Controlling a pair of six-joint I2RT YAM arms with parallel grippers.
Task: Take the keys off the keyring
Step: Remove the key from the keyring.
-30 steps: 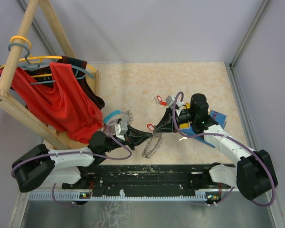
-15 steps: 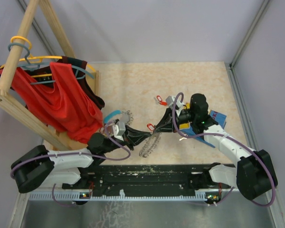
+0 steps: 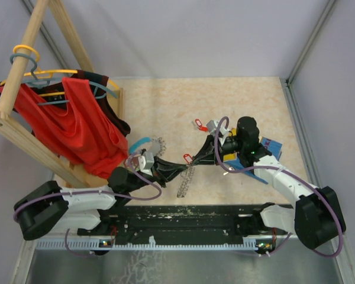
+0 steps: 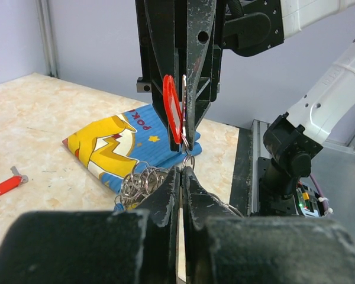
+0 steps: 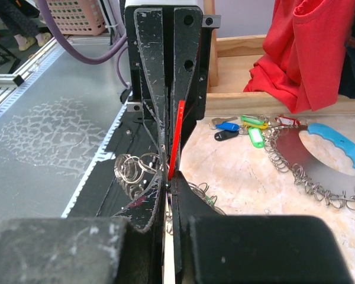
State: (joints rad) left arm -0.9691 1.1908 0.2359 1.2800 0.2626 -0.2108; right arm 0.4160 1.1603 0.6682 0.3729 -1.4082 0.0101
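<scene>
The keyring [image 3: 186, 181] hangs as a narrow strand of silver loops between my two grippers above the table. My left gripper [image 3: 185, 168] [image 4: 182, 171] is shut on one small silver loop [image 4: 189, 161] at its tips, and the other loops [image 4: 139, 180] bunch to the left. My right gripper [image 3: 196, 161] [image 5: 168, 177] meets it tip to tip and is shut on a red-tagged key [image 4: 173, 112] [image 5: 178, 136] that joins that loop. A loose red key [image 3: 197, 123] lies on the table behind.
A second ring of loops with a blue handle [image 5: 337, 145] and keys with blue, green and yellow tags [image 5: 242, 127] lies near the wooden rack [image 3: 23, 127] with the red shirt [image 3: 77, 124]. A blue and yellow pouch [image 4: 121, 142] lies under the right arm.
The hanging keyring has drawn from a wide loop into a narrow strand. Both grippers stay shut and have barely shifted.
</scene>
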